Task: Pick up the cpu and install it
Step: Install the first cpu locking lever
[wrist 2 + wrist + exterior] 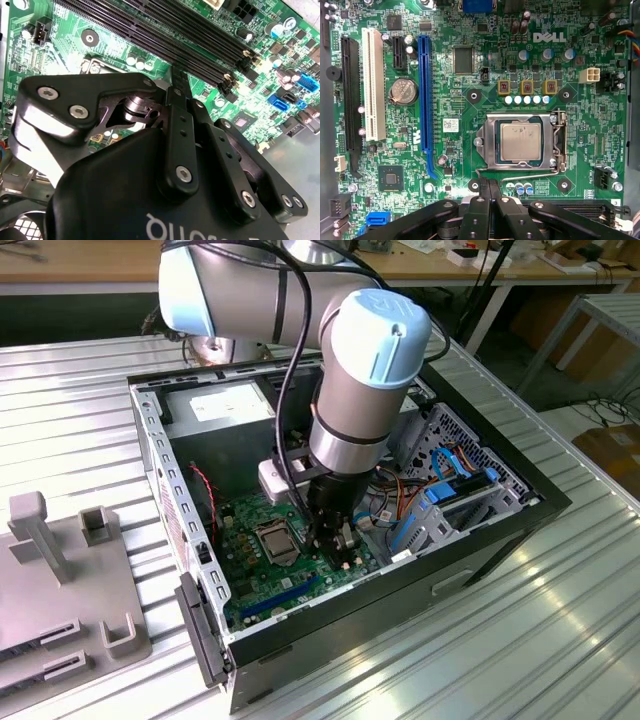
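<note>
On the ribbed metal worktop (560,620) your open computer case (500,530) holds the motherboard (450,150). The cpu (520,141) already sits in its framed socket (490,142). Your hand (489,186) hovers beside it, fingers (485,192) pinched together, holding nothing. Keep it square over the socket and descend gently.

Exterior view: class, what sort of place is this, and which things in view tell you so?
Probably a robotics lab or workshop: a robot arm reaches into an open computer case on a ribbed metal table, with workbenches behind.
</note>
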Controlling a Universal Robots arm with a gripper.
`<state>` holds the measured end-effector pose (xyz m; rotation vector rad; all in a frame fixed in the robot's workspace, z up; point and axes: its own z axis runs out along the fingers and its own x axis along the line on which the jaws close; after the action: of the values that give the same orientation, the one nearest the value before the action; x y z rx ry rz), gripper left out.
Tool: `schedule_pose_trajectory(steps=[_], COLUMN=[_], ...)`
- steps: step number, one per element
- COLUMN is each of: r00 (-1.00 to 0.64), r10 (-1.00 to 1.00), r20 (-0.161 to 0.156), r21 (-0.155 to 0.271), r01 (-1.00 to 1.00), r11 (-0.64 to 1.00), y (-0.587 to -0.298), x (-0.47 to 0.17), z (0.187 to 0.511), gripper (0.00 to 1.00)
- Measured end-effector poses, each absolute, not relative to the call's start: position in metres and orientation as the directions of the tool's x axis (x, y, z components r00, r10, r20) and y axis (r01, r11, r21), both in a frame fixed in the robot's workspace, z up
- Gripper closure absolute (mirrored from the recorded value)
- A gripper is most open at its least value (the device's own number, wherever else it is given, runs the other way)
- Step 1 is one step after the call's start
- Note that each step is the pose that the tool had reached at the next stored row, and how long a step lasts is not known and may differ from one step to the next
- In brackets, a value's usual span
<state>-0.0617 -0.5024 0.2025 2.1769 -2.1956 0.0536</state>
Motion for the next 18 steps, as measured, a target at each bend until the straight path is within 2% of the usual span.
schedule_pose_trajectory(steps=[18], r00=[-0.009], r10=[-0.998], r20=[0.062], r21=[0.011], r01=[-1.0], r11=[0.009], y=[-0.502], x=[-0.06], z=[0.192], gripper=[0.89])
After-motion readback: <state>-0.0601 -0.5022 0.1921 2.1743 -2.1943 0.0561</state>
